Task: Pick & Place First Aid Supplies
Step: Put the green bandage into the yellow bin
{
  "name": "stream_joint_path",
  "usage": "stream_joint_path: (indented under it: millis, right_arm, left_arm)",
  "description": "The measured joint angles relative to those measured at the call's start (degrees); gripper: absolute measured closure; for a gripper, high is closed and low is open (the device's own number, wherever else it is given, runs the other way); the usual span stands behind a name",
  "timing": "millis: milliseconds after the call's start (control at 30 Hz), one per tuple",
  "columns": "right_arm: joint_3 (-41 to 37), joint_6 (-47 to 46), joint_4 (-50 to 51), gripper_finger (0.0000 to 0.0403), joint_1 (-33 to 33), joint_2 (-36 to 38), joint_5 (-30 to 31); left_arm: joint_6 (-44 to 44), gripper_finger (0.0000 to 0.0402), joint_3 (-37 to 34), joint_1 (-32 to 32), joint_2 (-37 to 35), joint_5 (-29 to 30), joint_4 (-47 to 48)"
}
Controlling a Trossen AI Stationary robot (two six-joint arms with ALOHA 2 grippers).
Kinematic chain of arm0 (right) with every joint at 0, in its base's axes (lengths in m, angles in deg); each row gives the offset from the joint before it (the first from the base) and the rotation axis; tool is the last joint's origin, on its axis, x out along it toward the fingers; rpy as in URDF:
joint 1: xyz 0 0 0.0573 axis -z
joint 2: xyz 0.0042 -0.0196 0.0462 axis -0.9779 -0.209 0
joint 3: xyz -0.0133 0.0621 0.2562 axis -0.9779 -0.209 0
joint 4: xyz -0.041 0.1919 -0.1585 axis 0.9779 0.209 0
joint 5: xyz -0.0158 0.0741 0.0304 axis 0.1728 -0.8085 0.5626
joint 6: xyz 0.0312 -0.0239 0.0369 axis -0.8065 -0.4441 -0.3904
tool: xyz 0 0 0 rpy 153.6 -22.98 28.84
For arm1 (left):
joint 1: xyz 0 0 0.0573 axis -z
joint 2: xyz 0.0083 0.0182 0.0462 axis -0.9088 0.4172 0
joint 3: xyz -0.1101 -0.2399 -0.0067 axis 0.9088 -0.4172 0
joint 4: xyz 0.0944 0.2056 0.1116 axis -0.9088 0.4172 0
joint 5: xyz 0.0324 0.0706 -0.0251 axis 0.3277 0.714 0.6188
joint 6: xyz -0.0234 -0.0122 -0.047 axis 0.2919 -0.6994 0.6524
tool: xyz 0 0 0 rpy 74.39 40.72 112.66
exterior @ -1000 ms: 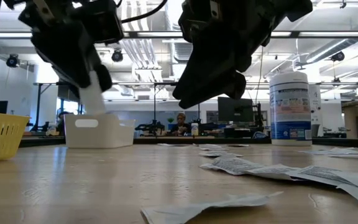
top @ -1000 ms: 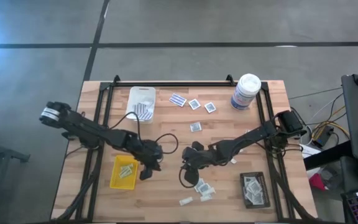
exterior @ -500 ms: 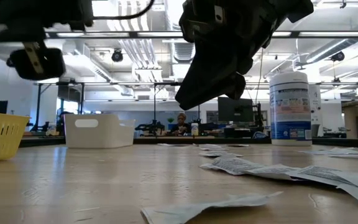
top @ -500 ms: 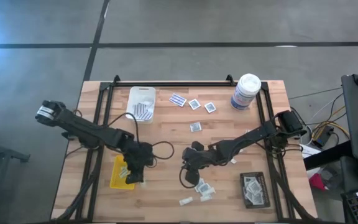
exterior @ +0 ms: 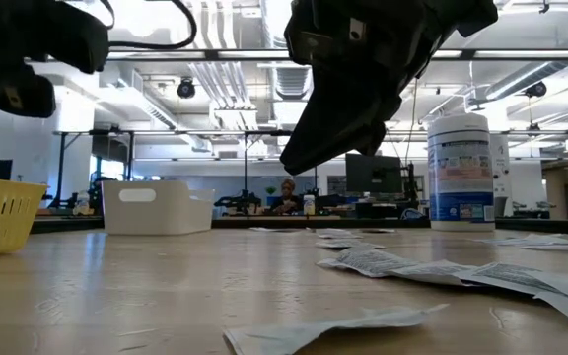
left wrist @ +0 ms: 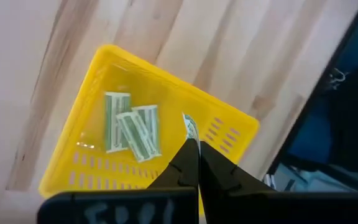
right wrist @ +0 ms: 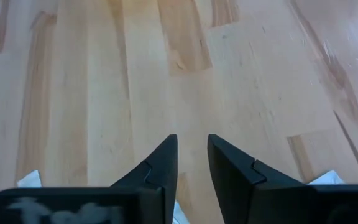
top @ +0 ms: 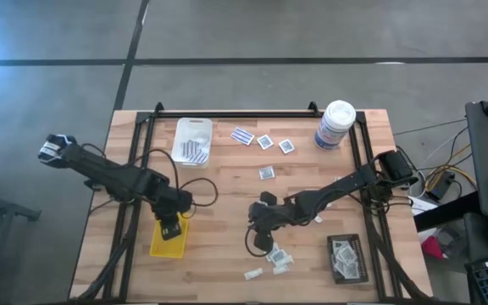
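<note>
Left gripper (left wrist: 191, 149) over the yellow tray (top: 167, 241), right gripper (right wrist: 192, 152) low over bare wood mid-table.

The left fingers are pressed together on a small pale strip (left wrist: 190, 126), held above the tray, where three more strips (left wrist: 132, 129) lie. The right fingers stand a narrow gap apart with nothing between them, just left of a cluster of packets (top: 276, 256) at the near edge. More packets (top: 265, 141) lie far, by the white tray (top: 191, 130), and others in the black tray (top: 346, 258) at right.

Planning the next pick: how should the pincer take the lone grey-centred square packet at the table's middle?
Probably straight from above, pinching two opposite edges of the square packet: it lies flat on the bare table, apart from other packets, with no raised part to grasp.
</note>
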Motion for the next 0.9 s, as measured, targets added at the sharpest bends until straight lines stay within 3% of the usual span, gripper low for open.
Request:
stream_joint_path:
  millis: [633,900]
  right_arm:
    - [0.0,1.58,-0.2,0.032,0.35,-0.02,0.04]
    - [-0.08,1.6,-0.2,0.0323,0.39,-0.02,1.52]
  left_arm:
    - [5.55,0.0399,-7.41,2.03,2.36,-4.43,-4.35]
    - [4.07,0.0351,-8.49,2.03,2.36,-5.08,-8.49]
